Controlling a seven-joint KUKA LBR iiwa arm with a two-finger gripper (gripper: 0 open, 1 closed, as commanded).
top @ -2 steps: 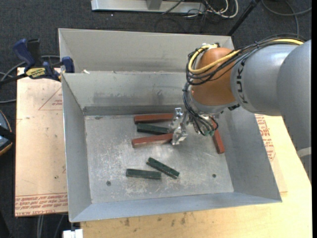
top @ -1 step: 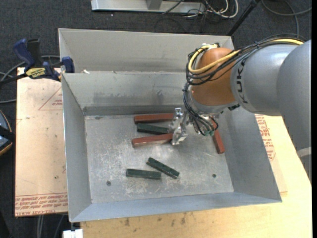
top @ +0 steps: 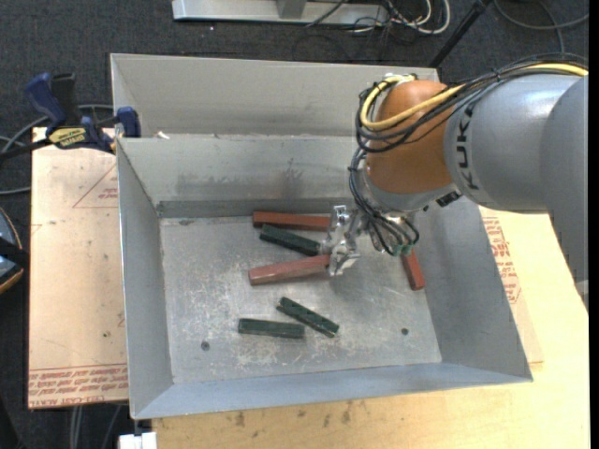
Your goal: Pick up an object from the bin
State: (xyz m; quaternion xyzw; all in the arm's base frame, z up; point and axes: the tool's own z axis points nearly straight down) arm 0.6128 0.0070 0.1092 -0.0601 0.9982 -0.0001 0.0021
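While the grey arm with its orange wrist cover reaches in from the right, its metal two-finger gripper [top: 340, 260] hangs low over the middle of the grey metal bin [top: 140, 251]. Its tip meets the right end of a long red-brown flat bar [top: 285, 271] lying on the bin floor, and whether the jaws are spread or pinching that bar cannot be told. Just behind it lie a dark green stick [top: 290, 241] and a second red-brown bar [top: 290, 220]; two more dark green sticks [top: 307, 316] [top: 270, 328] lie toward the front, and a short red piece [top: 414, 273] lies to the right beneath the wrist cables.
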